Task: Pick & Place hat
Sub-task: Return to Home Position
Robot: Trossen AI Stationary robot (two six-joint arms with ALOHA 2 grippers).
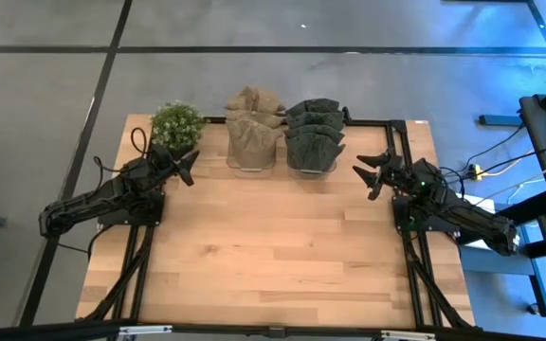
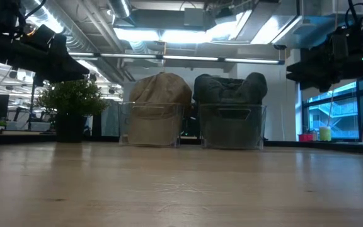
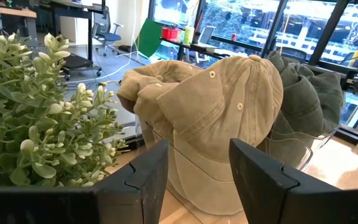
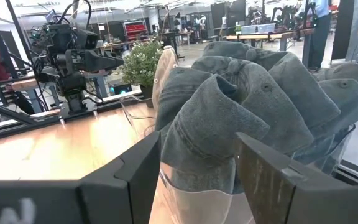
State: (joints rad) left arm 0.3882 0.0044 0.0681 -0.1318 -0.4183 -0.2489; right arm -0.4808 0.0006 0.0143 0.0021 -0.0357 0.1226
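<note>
Beside left pincer (image 1: 189, 168), potted plant (image 1: 176, 123), brown caps (image 1: 254, 125)

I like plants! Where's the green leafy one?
High view: the green potted plant sits far-left on the wooden table, beside the clear bin of tan caps.
</note>
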